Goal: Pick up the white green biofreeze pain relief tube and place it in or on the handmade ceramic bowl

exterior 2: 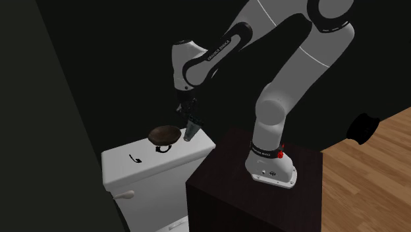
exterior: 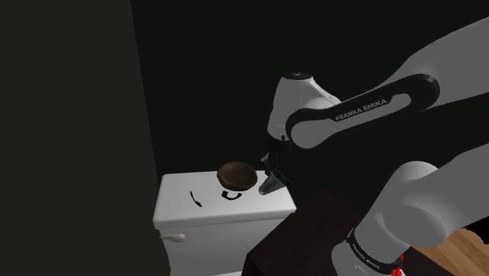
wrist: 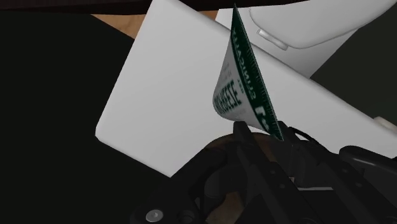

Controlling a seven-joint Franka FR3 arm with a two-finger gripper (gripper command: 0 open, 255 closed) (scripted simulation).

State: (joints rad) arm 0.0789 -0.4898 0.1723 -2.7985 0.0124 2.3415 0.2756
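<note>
We see the gripper [exterior: 274, 175] clamped on the white-and-green tube [wrist: 245, 89], which is held off the surface. The tube hangs just beside the brown bowl [exterior: 237, 176], which rests on the white toilet tank [exterior: 184, 208].

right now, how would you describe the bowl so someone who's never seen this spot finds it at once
Find the white toilet tank left of the dark stand in the shoulder view. On its lid sits the bowl, next to the gripper holding the tube. It is the only round, dark brown thing there; the two small black items beside it are thin and lie flat.
</note>
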